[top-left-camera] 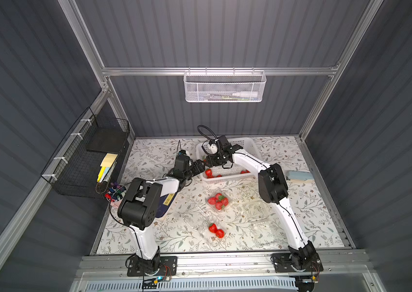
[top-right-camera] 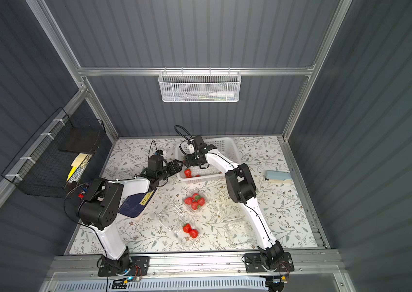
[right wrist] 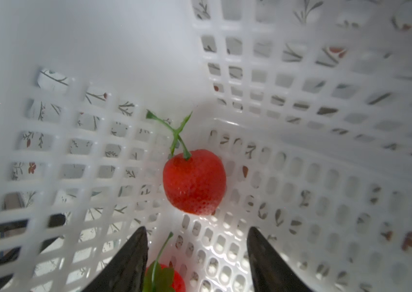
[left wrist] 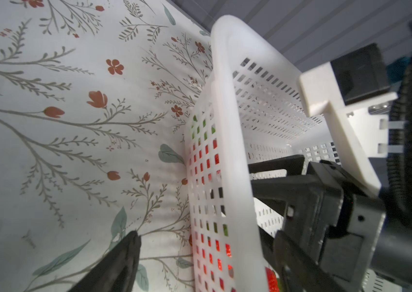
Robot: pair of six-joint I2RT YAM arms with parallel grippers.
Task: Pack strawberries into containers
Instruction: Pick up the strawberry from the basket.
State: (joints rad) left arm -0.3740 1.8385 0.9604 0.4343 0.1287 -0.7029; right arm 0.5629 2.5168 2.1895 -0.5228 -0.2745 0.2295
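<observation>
Red strawberries (top-left-camera: 218, 201) fill one clear container (top-left-camera: 230, 196); a second holds two, the third none. The right gripper (right wrist: 196, 231), jaws parted and empty, has more fruit just ahead in the white basket (right wrist: 326, 177); the left gripper (left wrist: 206, 235) gapes astride its wall.

Top views: light even and diffuse from overhead. The floral table cover (top-left-camera: 313, 222) reads bright; the dark wall panels (top-left-camera: 23, 75) stay dim. Soft, short shadows lie under both arms. Wide-angle distortion: the aluminium posts (top-left-camera: 83, 38) splay outward toward the edges. The clear containers (top-left-camera: 255, 212) show faint glare and are hard to outline.

Left wrist view: the white basket (left wrist: 225, 126) rim is near overexposed, the cover print is sharp at mid range, and the left finger (left wrist: 124, 260) is blurred.

Right wrist view: the strawberry (right wrist: 194, 182) is in fair focus. The near basket walls are soft and washed out, and the right fingers (right wrist: 270, 263) are dark and unfocused.
</observation>
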